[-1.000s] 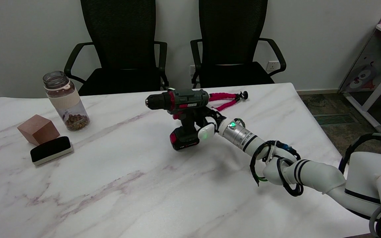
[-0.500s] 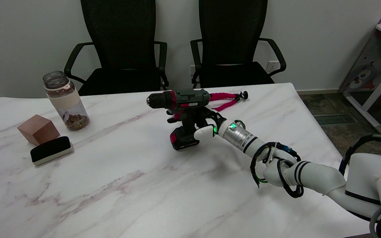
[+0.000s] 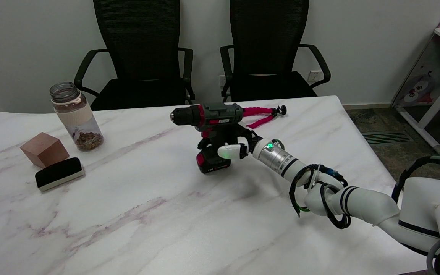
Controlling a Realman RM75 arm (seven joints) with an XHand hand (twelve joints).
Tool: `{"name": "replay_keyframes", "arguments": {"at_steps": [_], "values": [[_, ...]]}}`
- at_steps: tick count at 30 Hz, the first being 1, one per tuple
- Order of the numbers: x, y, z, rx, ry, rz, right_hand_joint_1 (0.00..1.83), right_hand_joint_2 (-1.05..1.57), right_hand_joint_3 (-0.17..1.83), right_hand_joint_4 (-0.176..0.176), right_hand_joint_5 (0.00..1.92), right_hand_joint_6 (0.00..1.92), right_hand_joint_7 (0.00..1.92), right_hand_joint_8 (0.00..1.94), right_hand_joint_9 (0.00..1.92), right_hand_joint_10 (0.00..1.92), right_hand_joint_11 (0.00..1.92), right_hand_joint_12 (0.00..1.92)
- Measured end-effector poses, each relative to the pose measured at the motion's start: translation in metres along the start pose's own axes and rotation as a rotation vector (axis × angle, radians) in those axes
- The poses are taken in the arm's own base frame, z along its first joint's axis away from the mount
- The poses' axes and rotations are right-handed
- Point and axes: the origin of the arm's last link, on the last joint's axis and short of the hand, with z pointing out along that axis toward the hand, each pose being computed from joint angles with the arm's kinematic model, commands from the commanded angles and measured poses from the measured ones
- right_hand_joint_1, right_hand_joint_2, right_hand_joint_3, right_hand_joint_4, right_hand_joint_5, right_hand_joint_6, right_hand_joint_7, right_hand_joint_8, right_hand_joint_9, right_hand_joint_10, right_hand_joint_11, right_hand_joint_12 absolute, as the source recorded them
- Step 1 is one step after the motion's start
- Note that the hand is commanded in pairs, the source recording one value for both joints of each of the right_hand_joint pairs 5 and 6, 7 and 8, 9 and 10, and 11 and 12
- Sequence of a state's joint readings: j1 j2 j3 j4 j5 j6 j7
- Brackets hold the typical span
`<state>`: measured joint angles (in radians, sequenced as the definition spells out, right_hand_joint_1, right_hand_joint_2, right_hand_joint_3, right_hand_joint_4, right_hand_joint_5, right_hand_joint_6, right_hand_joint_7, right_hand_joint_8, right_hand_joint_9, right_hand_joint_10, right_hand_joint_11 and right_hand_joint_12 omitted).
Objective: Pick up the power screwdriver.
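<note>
Marble table (image 3: 128, 214): power screwdriver (image 3: 212, 126) stood upright on battery base, handle not yet gripped by right hand (image 3: 235, 147), fingers closing around.

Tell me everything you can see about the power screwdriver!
The power screwdriver stands upright on its black-and-red battery base near the middle of the marble table. Its body looks like dark grey-green plastic with red trim, and its black chuck points to the picture's left. The right hand is closing around its handle but does not grip it yet. The base is still on the table.
</note>
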<state>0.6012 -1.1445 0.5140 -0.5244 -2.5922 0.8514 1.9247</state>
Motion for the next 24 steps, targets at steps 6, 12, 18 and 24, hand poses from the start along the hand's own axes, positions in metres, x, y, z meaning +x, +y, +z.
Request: {"name": "replay_keyframes", "arguments": {"at_steps": [6,12,18,24], "values": [[0.0014,0.001,0.0005,-0.01,0.007,0.005,1.12,-0.44,1.41,0.176,0.41,0.41,0.41,0.41,1.31,1.31,1.37,1.37],[0.0032,0.0015,0.0013,-0.018,0.016,0.009,1.1,-0.39,1.35,0.176,0.44,0.44,0.44,0.44,1.37,1.37,1.44,1.44],[0.0051,0.0015,0.0021,-0.024,0.026,0.012,1.09,-0.34,1.27,0.176,0.44,0.44,0.44,0.44,1.45,1.45,1.56,1.56],[0.0068,0.0014,0.0027,-0.028,0.033,0.013,1.1,-0.44,1.53,0.176,0.44,0.44,0.44,0.44,1.32,1.32,1.4,1.4]]}}
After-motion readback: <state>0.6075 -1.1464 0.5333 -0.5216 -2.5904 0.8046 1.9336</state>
